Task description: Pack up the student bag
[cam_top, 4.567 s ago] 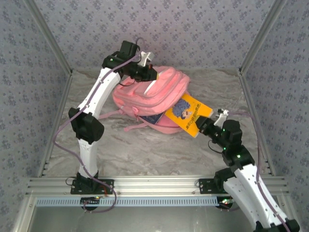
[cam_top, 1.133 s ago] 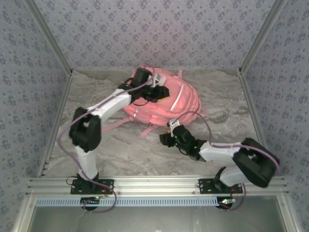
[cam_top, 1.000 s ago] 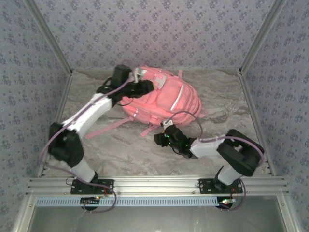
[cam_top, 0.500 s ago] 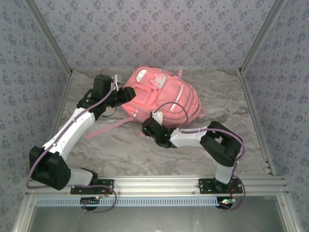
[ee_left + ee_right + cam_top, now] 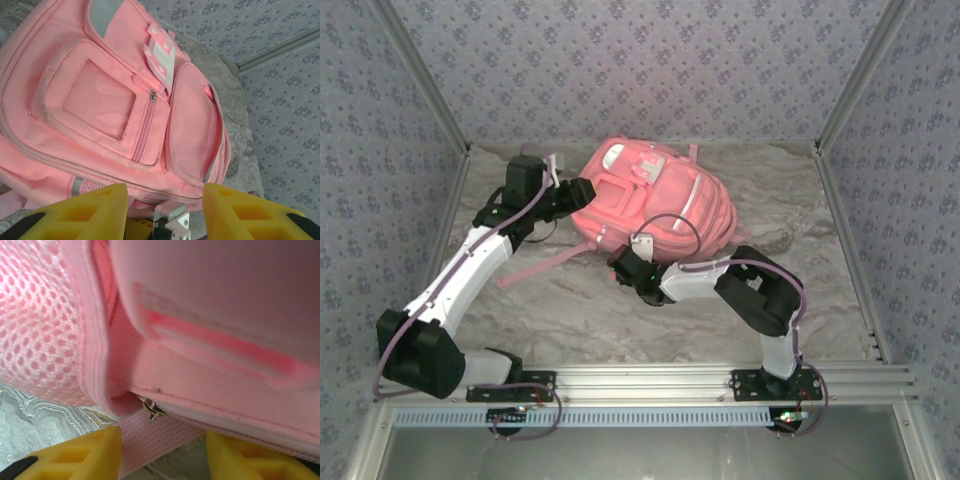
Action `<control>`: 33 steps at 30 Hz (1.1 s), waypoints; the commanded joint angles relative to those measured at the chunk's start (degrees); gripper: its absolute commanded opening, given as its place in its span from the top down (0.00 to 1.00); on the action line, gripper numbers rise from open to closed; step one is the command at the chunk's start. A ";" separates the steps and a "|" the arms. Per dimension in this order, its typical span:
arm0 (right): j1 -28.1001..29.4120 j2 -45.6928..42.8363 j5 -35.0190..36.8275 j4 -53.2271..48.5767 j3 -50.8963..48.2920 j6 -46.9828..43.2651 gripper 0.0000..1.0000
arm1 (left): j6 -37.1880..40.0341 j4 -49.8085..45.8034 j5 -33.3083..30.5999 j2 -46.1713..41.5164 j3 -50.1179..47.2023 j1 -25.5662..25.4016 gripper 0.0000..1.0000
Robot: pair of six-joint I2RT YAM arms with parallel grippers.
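Your left gripper (image 5: 165, 191) is released: yellow fingers apart, nothing between them, at the left edge of the large soft pink fabric backpack (image 5: 665, 205). Your right gripper (image 5: 162, 436) is parted too, low at the bag's near edge, with a pink webbing strap (image 5: 145, 441) crossing its gap. The backpack lies pocket-side up on the grey marbled table (image 5: 800, 290), with its long axis running far-left to near-right.

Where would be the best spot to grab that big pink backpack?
Probably the loose pink strap trailing off the backpack onto the table at its near-left side. The strap is thin and flat, so a pinch can close across it, while the body is bulky and soft. Come down from above, closing across the strap's width.
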 commanded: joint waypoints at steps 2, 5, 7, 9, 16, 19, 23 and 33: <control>-0.03 2.19 4.03 -2.31 2.96 -2.10 0.51 | -0.53 1.90 1.58 -1.00 -0.75 0.52 0.57; -0.15 3.22 6.13 -3.64 4.44 -3.17 0.54 | -0.52 2.03 1.76 -0.96 -0.81 0.61 0.57; -0.22 3.51 7.16 -3.28 4.63 -3.76 0.56 | -0.43 2.17 1.67 -0.96 -0.89 0.69 0.57; -0.49 3.80 7.49 -1.95 4.48 -5.03 0.61 | -0.37 2.36 1.73 -0.83 -1.17 0.70 0.57; -0.99 3.62 8.64 3.03 2.42 -10.00 0.78 | -0.19 2.64 1.85 -0.16 -1.34 0.78 0.58; -1.17 2.58 7.84 6.77 -0.52 -11.34 0.89 | 0.03 2.66 1.67 -0.04 -1.60 0.78 0.58; -1.65 0.49 3.43 13.38 -5.76 -17.21 1.00 | 0.24 2.74 2.06 0.47 -1.69 0.79 0.58; -3.22 -7.39 -0.04 20.36 -18.78 -23.01 1.00 | 0.83 2.24 2.20 1.17 -1.41 0.73 0.58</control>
